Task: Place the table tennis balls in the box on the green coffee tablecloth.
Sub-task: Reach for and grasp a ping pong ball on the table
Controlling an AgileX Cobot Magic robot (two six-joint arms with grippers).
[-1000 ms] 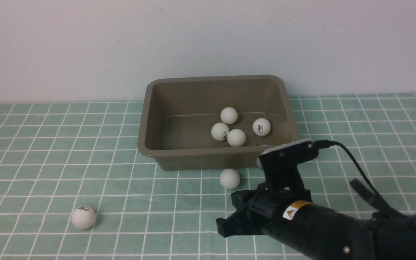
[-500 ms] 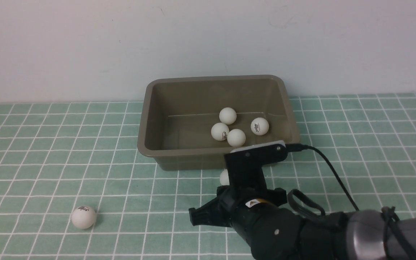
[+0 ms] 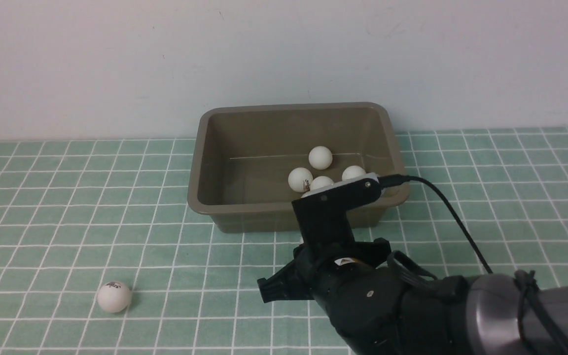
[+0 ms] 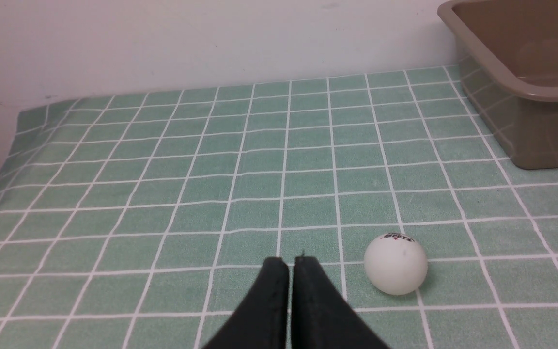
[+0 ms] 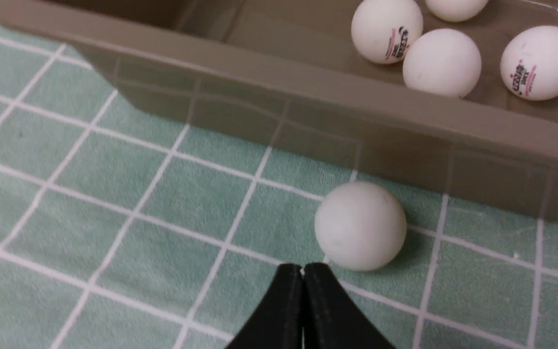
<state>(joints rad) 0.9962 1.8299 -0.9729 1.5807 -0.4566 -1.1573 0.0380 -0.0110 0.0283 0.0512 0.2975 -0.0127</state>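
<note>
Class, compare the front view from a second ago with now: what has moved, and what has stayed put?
The right arm swung toward the robot's left in front of the box. The right gripper, jaws shut and empty, is now close to the ball beside the box. Inside, the rearmost ball rolled slightly right. Nothing was grasped or released. The box and far-left ball stayed.

Front view: right arm hides loose ball; left wrist view crops box.
</note>
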